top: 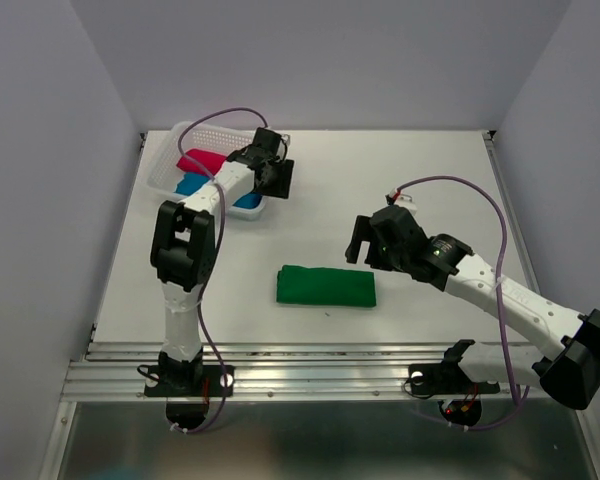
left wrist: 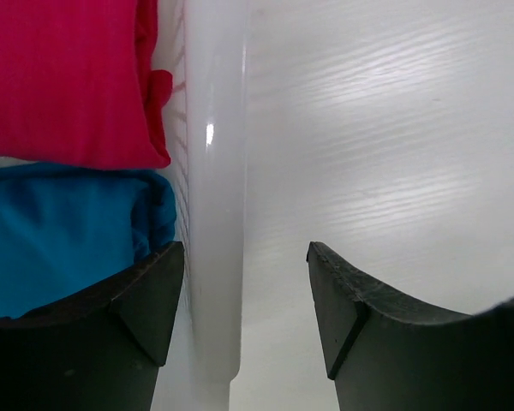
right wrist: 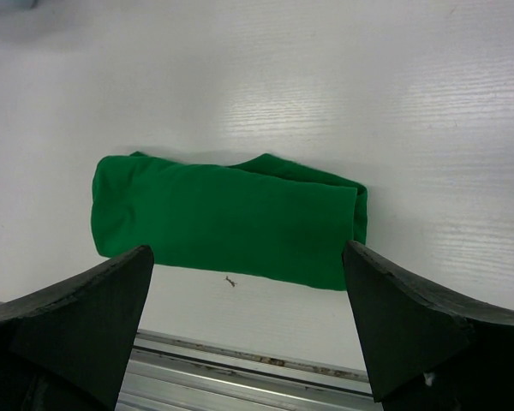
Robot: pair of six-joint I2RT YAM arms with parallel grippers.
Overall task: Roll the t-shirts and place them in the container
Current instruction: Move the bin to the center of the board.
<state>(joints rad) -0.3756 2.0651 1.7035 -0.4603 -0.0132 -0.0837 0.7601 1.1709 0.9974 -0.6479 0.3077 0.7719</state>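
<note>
A bright green t-shirt [top: 325,286] lies rolled into a flat bundle on the white table, near the front middle; it also shows in the right wrist view [right wrist: 227,218]. My right gripper [top: 360,248] is open and empty, hovering just right of and above the green t-shirt, which sits beyond its fingertips [right wrist: 94,317]. A crimson-pink t-shirt [top: 202,163] and a blue t-shirt [top: 192,185] lie rolled in the white basket [top: 180,135]. My left gripper [top: 272,185] is open, its jaws straddling the basket's right wall [left wrist: 214,171], with the pink t-shirt [left wrist: 64,77] and the blue t-shirt [left wrist: 60,231] to its left.
The basket stands at the table's far left corner. A metal rail [top: 310,365] runs along the front edge, also in the right wrist view [right wrist: 240,377]. Purple cables loop over both arms. Grey walls enclose the table on three sides.
</note>
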